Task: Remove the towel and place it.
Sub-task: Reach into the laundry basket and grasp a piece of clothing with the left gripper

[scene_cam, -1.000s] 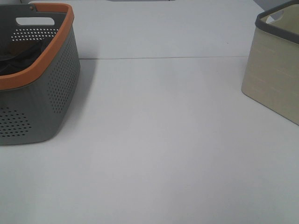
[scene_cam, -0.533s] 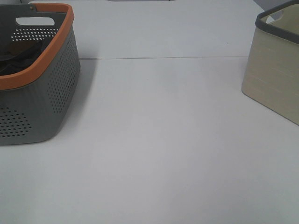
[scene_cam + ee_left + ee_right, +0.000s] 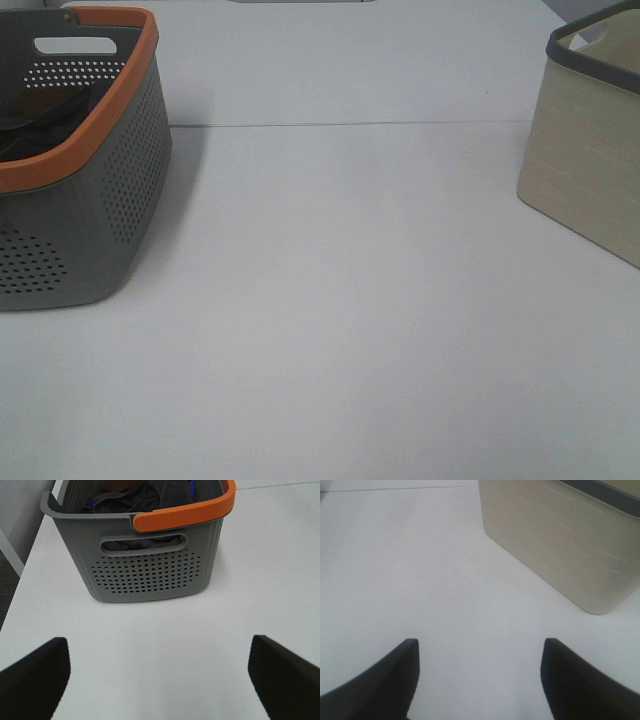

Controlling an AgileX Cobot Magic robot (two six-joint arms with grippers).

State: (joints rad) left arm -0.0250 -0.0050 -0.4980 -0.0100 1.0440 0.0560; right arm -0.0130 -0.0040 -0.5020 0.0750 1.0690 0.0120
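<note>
A dark charcoal towel [image 3: 145, 497] lies crumpled inside the grey perforated basket with an orange rim [image 3: 150, 575], which stands at the table's left [image 3: 110, 180]; the dark cloth [image 3: 40, 125] shows inside it from above too. My left gripper [image 3: 159, 675] hangs open over bare table in front of the basket's handle side, well short of it, with nothing between its fingers. Near the beige bin [image 3: 560, 545] my right gripper [image 3: 480, 680] is also open and empty above the table. Neither arm appears in the exterior high view.
A beige fabric-look bin with a dark rim [image 3: 590, 140] stands at the table's right. Bits of brown [image 3: 117, 484] and blue cloth [image 3: 91, 502] show in the basket beside the towel. A seam line [image 3: 350, 124] crosses the white table. The table's left edge [image 3: 20, 587] drops off beside the basket.
</note>
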